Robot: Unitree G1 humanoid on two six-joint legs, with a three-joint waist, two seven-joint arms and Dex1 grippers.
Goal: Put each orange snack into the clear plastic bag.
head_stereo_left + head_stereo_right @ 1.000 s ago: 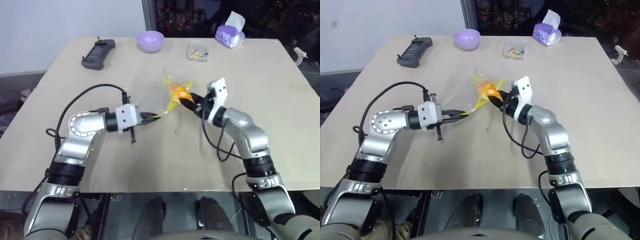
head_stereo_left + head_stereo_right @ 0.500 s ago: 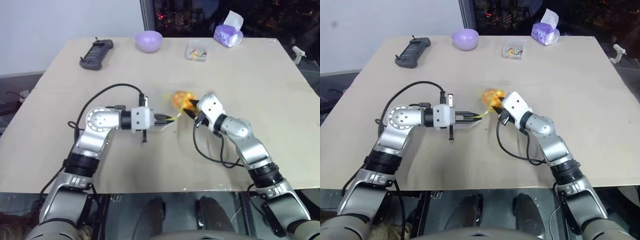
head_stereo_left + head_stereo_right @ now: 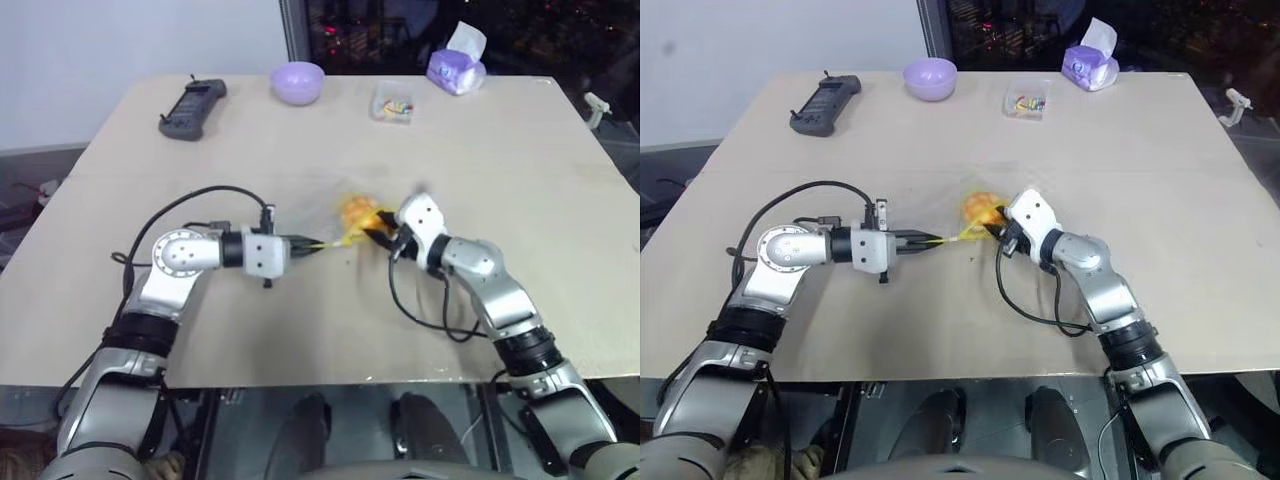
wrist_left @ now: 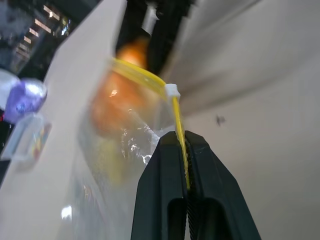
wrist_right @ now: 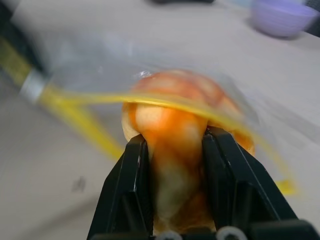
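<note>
The orange snack, a round golden-orange bun, hangs just above the middle of the table. My right gripper is shut on its near end, and in the right wrist view the snack bulges out between the two black fingers. The clear plastic bag wraps the snack's far end, and its yellow strip crosses over the snack. My left gripper is shut on that yellow strip, holding it stretched towards the snack. The bag's clear film barely shows in the head views.
Along the table's far edge stand a black handheld controller, a lilac bowl, a small clear box of coloured bits and a purple tissue pack. Bare tabletop lies around and in front of both arms.
Both grippers have sunk towards the table with the bag and the snack, and both wrists have rolled. Over the last half second the left gripper drew back to the left.
</note>
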